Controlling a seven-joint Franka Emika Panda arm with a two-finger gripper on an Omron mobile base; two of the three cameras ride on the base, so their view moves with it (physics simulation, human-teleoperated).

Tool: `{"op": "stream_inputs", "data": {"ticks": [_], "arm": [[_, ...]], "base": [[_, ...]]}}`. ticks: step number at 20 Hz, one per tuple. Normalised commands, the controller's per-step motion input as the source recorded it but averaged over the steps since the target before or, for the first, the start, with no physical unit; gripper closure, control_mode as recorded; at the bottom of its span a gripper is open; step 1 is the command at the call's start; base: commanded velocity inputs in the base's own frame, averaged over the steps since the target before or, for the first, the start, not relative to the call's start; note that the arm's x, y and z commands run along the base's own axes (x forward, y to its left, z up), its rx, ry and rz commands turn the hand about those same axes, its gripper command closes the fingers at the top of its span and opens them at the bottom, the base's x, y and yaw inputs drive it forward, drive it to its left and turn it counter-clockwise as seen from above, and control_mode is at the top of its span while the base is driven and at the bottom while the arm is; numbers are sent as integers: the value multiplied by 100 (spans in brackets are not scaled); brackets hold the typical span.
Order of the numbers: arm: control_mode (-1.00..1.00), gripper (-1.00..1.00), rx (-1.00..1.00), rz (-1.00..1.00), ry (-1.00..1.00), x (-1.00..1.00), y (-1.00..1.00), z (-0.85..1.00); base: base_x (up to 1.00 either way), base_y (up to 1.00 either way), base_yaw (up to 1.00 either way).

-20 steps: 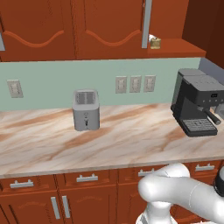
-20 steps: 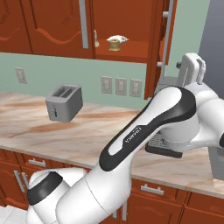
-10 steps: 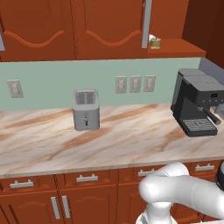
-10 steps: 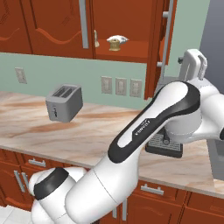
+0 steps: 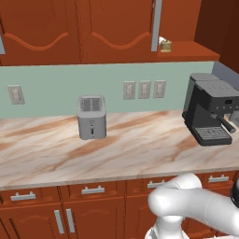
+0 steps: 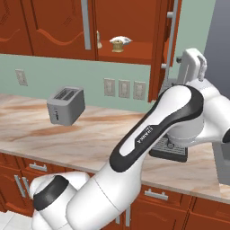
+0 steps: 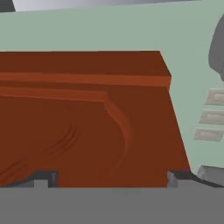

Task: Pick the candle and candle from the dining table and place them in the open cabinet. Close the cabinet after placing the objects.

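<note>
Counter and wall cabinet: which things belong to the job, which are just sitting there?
Job:
- candles on the shelf of the open cabinet
- cabinet door, close in front of the hand

Just sitting there:
- toaster
- coffee machine
- wall outlets
- counter
- drawers

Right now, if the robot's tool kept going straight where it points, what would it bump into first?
Most likely the cabinet door: its reddish-brown arched panel lies straight ahead of the tool in the hand view. How far off it is, I cannot tell.
</note>
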Motion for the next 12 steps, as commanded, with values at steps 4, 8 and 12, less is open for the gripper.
{"op": "stream_inputs", "data": {"ticks": [4,8,12], "arm": [[-100,-100,-3,3,-7,0,49,0],[-100,-100,-4,3,-9,-3,51,2],[-100,-100,-5,3,-11,-6,51,17]], "base": [[0,0,0],[0,0,0],[0,0,0]]}}
